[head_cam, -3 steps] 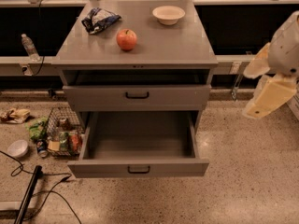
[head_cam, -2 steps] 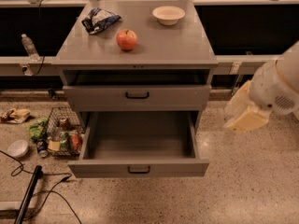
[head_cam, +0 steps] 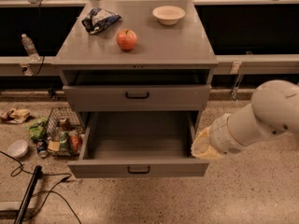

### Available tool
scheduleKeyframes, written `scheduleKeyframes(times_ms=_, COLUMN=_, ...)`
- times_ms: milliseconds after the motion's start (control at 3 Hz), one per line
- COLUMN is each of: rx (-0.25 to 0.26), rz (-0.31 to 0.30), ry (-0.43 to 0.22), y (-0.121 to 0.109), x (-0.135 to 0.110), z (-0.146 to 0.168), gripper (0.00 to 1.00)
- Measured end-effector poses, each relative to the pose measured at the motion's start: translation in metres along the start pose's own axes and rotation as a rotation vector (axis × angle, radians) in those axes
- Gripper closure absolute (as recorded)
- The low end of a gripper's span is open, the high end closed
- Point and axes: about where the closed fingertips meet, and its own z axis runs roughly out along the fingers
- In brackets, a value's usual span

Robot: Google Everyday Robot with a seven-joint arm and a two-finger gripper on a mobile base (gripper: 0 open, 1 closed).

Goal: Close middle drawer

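The middle drawer (head_cam: 138, 169) is the grey one with a small black bar handle, pulled far out and empty inside. The uppermost drawer (head_cam: 137, 97) above it stands slightly out. The lowest drawer is hidden beneath the open one. My white arm (head_cam: 261, 120) reaches in from the right. My gripper (head_cam: 201, 146) is at its cream-coloured end, right against the right side wall of the middle drawer, near its front corner.
On the cabinet top (head_cam: 187, 45) lie an apple (head_cam: 126, 39), a white bowl (head_cam: 168, 14) and a snack bag (head_cam: 99, 20). On the floor to the left are a wire basket of cans (head_cam: 63, 136), a small white bowl (head_cam: 17, 148), litter, cables and a black pole (head_cam: 28, 195).
My arm has swung down and to the left, from beside the cabinet's right edge to the right side of the open middle drawer. The drawers have not moved.
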Motion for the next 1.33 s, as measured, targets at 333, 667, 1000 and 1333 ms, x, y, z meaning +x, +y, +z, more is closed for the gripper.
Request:
scheduleKeyframes(times_ms=333, rx=0.077, rz=-0.033, ry=-0.006, y=-0.019, x=0.001, z=0.015, gripper=1.0)
scheduleKeyframes(times_ms=667, rx=0.08, rz=-0.033, ry=-0.006, y=-0.02, x=0.001, z=0.014, gripper=1.0)
scheduleKeyframes(times_ms=1000, rx=0.075, rz=0.004, ry=0.01, y=-0.022, x=0.035, z=0.043, gripper=1.0)
scheduleKeyframes(times_ms=1333, rx=0.104, rz=0.066, ry=0.039, y=-0.033, x=0.093, z=0.086, gripper=1.0)
